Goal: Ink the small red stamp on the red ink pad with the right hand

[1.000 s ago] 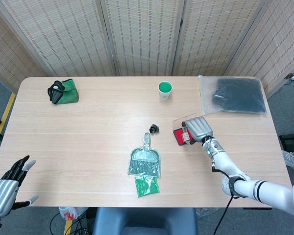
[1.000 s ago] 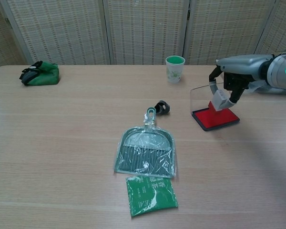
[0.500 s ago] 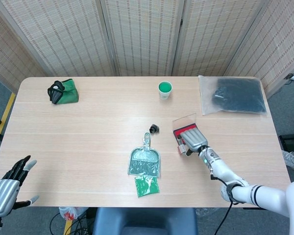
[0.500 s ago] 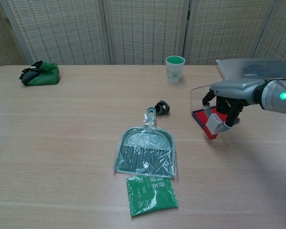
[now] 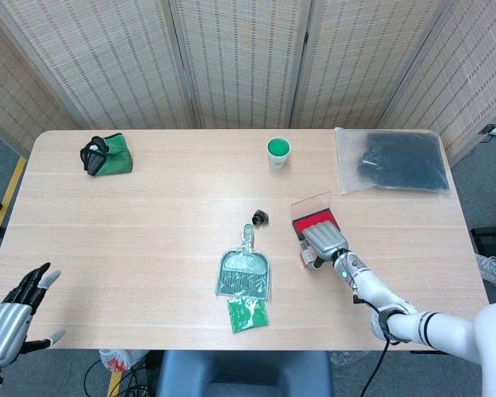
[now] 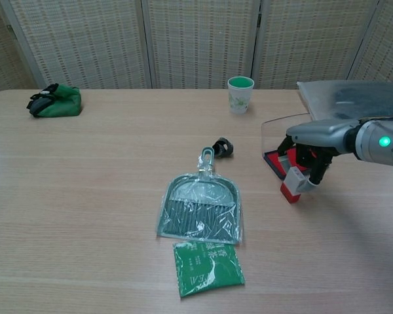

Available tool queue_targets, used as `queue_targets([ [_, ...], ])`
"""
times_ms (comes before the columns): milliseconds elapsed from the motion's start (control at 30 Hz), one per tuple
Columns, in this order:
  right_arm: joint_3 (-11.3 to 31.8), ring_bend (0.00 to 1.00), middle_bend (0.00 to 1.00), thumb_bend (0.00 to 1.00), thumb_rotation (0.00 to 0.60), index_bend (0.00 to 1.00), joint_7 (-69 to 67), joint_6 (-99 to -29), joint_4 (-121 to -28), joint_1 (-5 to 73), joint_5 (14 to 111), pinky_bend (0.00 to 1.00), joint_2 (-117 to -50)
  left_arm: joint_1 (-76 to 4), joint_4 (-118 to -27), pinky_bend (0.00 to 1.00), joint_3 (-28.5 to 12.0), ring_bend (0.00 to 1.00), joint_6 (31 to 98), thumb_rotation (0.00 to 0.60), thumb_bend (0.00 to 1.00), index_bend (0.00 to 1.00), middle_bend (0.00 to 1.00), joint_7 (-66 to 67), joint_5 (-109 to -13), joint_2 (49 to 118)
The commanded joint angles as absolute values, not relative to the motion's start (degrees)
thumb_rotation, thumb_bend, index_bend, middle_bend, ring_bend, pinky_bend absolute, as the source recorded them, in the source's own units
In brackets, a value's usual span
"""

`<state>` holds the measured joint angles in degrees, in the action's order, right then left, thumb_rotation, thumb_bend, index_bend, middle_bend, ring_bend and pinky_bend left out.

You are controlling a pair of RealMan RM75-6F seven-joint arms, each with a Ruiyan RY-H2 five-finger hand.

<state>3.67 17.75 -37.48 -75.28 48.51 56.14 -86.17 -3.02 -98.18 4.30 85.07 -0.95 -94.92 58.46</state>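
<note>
We see the right hand (image 6: pixel 306 154) move toward us, away from the red ink pad (image 6: pixel 273 159). It holds the small red stamp (image 6: pixel 292 185) lower now, just in front of the pad's near edge.

Bagged dustpan (image 5: pixel 245 274), green packet (image 5: pixel 248 314), green cup (image 5: pixel 279 151), black bagged item (image 5: pixel 402 161)

The right hand (image 6: pixel 309 157) holds the stamp (image 6: pixel 293 184) with its red base on the table (image 6: pixel 85 196) just in front of the ink pad (image 6: pixel 275 159), right of the dustpan (image 6: pixel 200 209).
</note>
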Motion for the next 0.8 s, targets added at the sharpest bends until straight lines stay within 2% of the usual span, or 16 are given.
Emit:
queue_targets([
  [33,3.56,0.71,0.88,0.26,0.6,0.86,17.62,-36.94,-75.39,48.71,55.85,0.69,-85.99,-3.01,-98.14,0.26,4.29,0.0,85.11,0.6,0.17,0.08,0.0,-0.97,-94.87,58.44],
  [300,2.96,0.64,0.82,0.23,0.6,0.55,18.13,-35.59,-75.53,49.38,54.41,0.63,-85.35,-3.09,-98.15,0.26,4.25,0.0,84.98,0.6,0.18,0.08,0.0,-0.84,-94.78,58.53],
  [467,2.29,0.57,0.74,0.2,0.6,0.25,19.34,-34.75,-75.5,50.14,52.38,0.56,-85.11,-3.08,-98.15,0.26,4.25,0.0,85.0,0.6,0.18,0.08,0.0,-0.77,-94.76,58.58],
  [600,2.12,0.53,0.7,0.18,0.6,0.09,19.71,-34.86,-75.97,50.48,51.43,0.52,-84.73,-3.05,-98.16,0.26,4.24,0.0,85.1,0.6,0.18,0.08,0.0,-0.72,-94.8,58.58],
  [667,2.09,0.52,0.69,0.17,0.6,0.04,19.8,-35.32,-76.53,50.5,51.27,0.51,-84.27,-3.05,-98.12,0.26,4.25,0.0,85.12,0.6,0.18,0.08,0.0,-0.68,-94.84,58.6],
  [800,1.99,0.5,0.68,0.16,0.6,0.0,19.89,-36.17,-78.73,50.4,51.07,0.49,-82.44,-3.06,-98.13,0.26,4.23,0.0,85.18,0.6,0.18,0.08,0.0,-0.73,-94.86,58.65],
])
